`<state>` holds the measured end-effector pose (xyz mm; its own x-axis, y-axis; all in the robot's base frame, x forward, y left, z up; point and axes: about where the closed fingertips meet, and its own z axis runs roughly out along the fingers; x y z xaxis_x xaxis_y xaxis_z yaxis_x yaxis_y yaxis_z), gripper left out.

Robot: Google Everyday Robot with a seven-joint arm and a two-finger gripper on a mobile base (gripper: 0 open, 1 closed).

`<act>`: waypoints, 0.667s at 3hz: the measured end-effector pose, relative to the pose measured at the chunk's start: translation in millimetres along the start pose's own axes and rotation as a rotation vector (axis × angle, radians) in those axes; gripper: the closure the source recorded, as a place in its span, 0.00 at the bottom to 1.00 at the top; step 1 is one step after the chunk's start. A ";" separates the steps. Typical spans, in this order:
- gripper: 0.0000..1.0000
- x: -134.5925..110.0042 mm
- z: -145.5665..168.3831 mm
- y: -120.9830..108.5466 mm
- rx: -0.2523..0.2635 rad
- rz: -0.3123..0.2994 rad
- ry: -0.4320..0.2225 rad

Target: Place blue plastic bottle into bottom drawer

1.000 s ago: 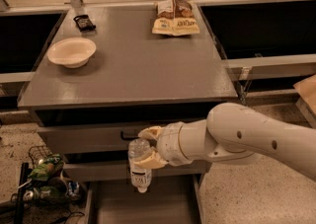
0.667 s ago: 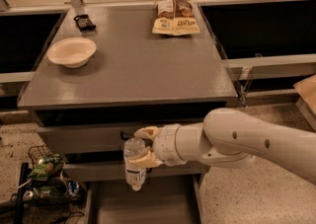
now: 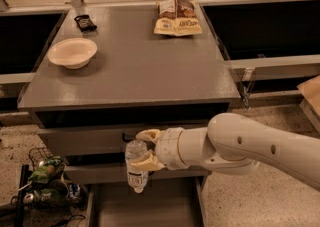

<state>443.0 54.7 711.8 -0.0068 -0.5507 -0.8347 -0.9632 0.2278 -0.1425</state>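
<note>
The blue plastic bottle [image 3: 135,166], clear and ribbed with a pale label, hangs cap down in front of the grey cabinet. My gripper [image 3: 143,149] is shut on its upper part, one cream finger above and one below. The white arm reaches in from the right. The bottom drawer [image 3: 145,206] is pulled out below; its flat grey floor shows under the bottle. The bottle's cap end sits just above the drawer's back part.
On the cabinet top [image 3: 135,66] lie a cream bowl [image 3: 73,52], a tan snack bag [image 3: 177,17] and a small black item [image 3: 84,22]. Two upper drawers [image 3: 85,141] are closed. A wire basket with litter [image 3: 45,181] stands at the lower left.
My gripper and the bottle have moved slightly left and a little down in front of the drawers. The grip is unchanged.
</note>
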 end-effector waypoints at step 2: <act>1.00 58.7 32.3 34.4 0.014 0.128 -0.046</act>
<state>418.1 56.2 640.7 -0.1168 -0.4790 -0.8700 -0.9513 0.3056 -0.0406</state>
